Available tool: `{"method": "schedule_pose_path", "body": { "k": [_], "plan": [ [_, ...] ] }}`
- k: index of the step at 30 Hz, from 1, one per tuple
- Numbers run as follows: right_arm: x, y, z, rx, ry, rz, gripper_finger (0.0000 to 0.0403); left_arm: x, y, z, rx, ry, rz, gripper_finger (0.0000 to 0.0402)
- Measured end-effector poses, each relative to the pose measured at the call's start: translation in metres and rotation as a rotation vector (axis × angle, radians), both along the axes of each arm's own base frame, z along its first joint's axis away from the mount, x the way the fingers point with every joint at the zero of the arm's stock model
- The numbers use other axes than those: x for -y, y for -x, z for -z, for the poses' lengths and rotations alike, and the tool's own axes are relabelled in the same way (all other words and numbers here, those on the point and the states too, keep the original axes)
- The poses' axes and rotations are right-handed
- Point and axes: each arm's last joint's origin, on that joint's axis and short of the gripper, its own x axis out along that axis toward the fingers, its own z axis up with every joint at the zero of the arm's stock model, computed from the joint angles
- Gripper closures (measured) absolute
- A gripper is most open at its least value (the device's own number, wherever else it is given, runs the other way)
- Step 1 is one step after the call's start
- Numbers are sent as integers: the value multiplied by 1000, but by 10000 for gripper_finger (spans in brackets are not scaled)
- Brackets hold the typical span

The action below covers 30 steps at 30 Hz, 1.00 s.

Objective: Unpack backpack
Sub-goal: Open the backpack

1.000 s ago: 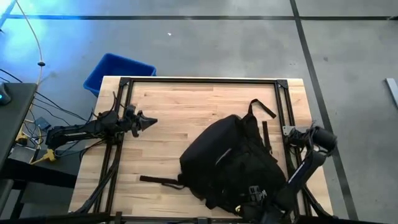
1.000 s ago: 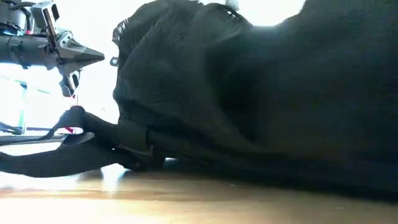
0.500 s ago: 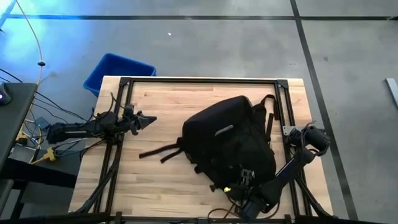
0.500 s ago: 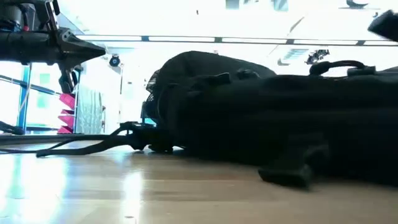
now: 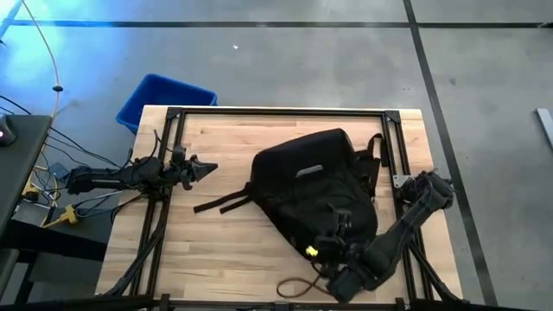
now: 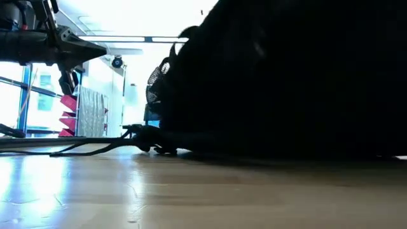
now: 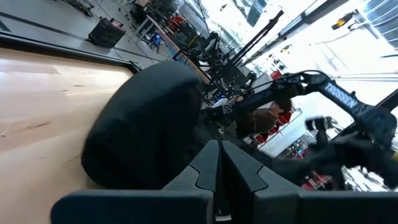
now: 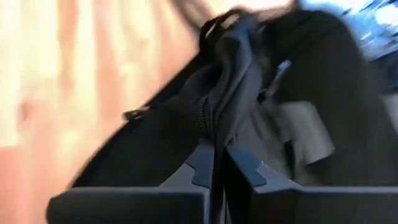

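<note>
We clamp our right gripper [image 8: 217,163] on the backpack [image 5: 315,194] fabric (seemingly to open it); left gripper [image 5: 207,170] waits closed, empty.

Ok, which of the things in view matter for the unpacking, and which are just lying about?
In play:
- backpack
- right gripper, shut on the backpack's fabric at its near end
- left gripper, shut, waiting at the table's left

Lying about:
- blue bin on the floor beyond the table

A blue bin [image 5: 164,97] sits beyond the wooden table [image 5: 233,147].
</note>
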Motion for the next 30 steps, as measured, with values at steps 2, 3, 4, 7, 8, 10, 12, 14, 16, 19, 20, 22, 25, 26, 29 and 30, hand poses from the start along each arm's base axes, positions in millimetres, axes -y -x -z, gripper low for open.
{"method": "schedule_pose_path", "body": {
  "k": [2, 3, 4, 7, 8, 10, 12, 14, 16, 19, 20, 22, 25, 26, 29, 30],
  "plan": [
    [12, -11, -15, 33, 46, -4, 402, 1, 0, 0, 0, 0, 6, 402],
    [19, -16, -22, 42, 67, -11, 402, 1, 0, 0, 0, 0, 10, 402],
    [26, -22, -29, 50, 86, -16, 402, 1, 0, 0, 1, 1, 15, 402],
    [47, -40, -45, 78, 131, -30, 403, 4, 0, 0, 3, 16, 50, 402],
    [54, -47, -48, 81, 148, -44, 403, 5, 0, 0, 1, 18, 77, 402],
    [67, -62, -51, 79, 182, -87, 403, 8, -1, 0, -6, -4, 147, 402],
    [79, -79, -50, 82, 187, -142, 403, 12, -1, 0, -6, -71, 216, 402],
    [91, -95, -45, 98, 162, -192, 403, 17, -2, -3, 19, -133, 276, 402],
    [103, -110, -35, 125, 132, -233, 403, 22, -1, -9, 74, -191, 316, 402],
    [120, -128, -17, 174, 91, -280, 403, 28, 2, -19, 177, -269, 352, 402],
    [125, -133, -10, 191, 75, -297, 403, 29, 3, -21, 192, -289, 360, 402],
    [133, -140, 9, 222, 47, -315, 403, 32, 4, -25, 198, -320, 372, 402],
    [142, -145, 39, 251, 9, -334, 403, 36, 3, -25, 176, -361, 382, 402],
    [145, -146, 49, 267, -15, -348, 403, 37, 2, -24, 159, -380, 381, 402],
    [152, -145, 76, 318, -84, -365, 403, 41, -2, -19, 104, -429, 380, 402],
    [153, -144, 84, 330, -99, -365, 403, 43, -4, -18, 92, -438, 383, 402]
  ]
}}
